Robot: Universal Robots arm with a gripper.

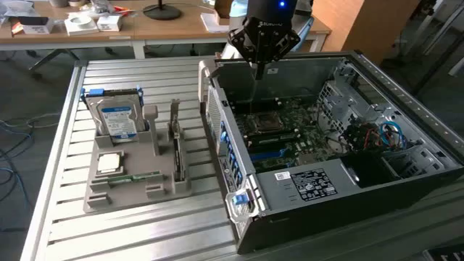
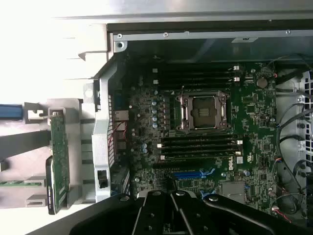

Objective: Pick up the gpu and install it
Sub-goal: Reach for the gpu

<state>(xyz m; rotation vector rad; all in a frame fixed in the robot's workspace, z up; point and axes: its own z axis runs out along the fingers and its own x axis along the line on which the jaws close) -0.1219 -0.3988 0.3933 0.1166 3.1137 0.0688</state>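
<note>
Gripper (image 1: 257,75) is hanging over the open computer case (image 1: 406,92), above the motherboard (image 1: 290,130), and I'm seeing its fingers (image 2: 159,210) pressed together with nothing between them. The gpu (image 1: 176,142) is standing on edge in the grey holder tray (image 1: 138,193) on the slatted table (image 1: 145,234), just beside the case wall on the exterior view's left. It is well apart from the tool, so I'm judging the pick as not yet made and the work as sitting at its very start. For the grasp I'm expecting to need the jaws parted, the tool brought across over the tray and lined up along the card's thin top edge. It should stay clear of the hard drive (image 1: 116,117) standing further toward the exterior view's left. For the install I'm eyeing the blue slot (image 2: 193,174) below the processor socket (image 2: 203,111) as the likely seat, though I'm not certain of that. As for writing, I'm reading white letters on the gripper body as ROBOTIQ, and a white DELL mark is showing on the board in the wrist view. The hard drive's blue label and the black sticker (image 1: 312,184) on the case frame are carrying print I'm unable to read.
</note>
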